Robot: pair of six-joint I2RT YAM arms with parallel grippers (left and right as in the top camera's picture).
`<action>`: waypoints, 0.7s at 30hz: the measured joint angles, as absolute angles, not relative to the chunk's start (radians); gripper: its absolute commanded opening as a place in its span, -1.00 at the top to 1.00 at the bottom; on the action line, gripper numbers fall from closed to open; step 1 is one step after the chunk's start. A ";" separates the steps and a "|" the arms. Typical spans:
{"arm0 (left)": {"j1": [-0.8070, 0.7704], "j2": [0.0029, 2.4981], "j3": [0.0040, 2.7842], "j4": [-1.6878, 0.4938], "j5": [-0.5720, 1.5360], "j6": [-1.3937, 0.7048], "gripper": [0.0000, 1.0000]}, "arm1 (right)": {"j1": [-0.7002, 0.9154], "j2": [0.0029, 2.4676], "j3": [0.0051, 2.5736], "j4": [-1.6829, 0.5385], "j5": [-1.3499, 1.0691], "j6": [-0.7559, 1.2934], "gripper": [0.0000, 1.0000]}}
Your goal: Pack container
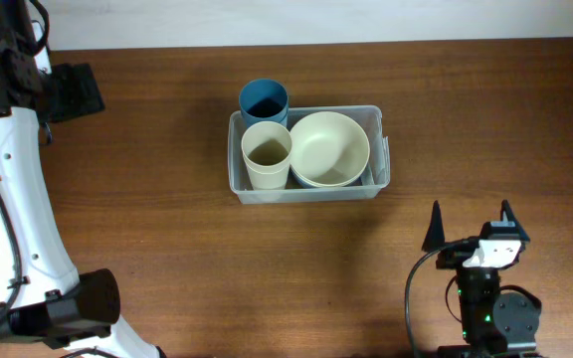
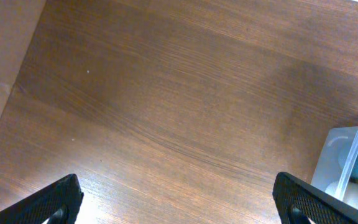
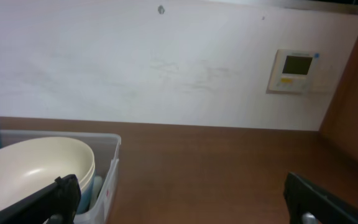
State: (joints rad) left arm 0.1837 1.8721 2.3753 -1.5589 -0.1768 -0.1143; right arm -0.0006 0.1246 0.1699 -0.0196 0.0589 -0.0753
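The clear plastic container [image 1: 378,149] sits at the table's middle. It holds a blue cup [image 1: 264,99] at its back left, a cream cup [image 1: 267,154] in front of that, and a cream bowl [image 1: 329,149] on the right. My left gripper [image 2: 179,205] is open and empty over bare table; the container's corner [image 2: 347,158] shows at that view's right edge. My right gripper [image 1: 471,227] is open and empty, at the front right of the container. The right wrist view shows the bowl [image 3: 33,165] inside the container's wall [image 3: 107,180].
The left arm's white links [image 1: 13,199] run down the table's left side. A white wall [image 3: 166,62] with a thermostat panel [image 3: 295,70] stands behind the table. The table's left edge [image 2: 5,87] shows in the left wrist view.
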 measured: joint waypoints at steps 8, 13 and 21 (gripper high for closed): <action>0.184 1.872 2.375 -1.559 -0.177 -0.114 -0.99 | -0.001 0.015 0.085 -0.029 0.047 -0.076 -0.98; 0.184 1.872 2.375 -1.559 -0.177 -0.114 -0.99 | -0.001 0.015 0.054 -0.030 0.046 -0.075 -0.98; 0.184 1.872 2.375 -1.559 -0.177 -0.114 -1.00 | -0.001 0.014 0.011 -0.070 0.043 -0.076 -0.97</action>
State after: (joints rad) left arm 0.1837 1.8721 2.3753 -1.5585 -0.1772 -0.1143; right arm -0.0006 0.0143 0.0113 -0.0696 0.0425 -0.0761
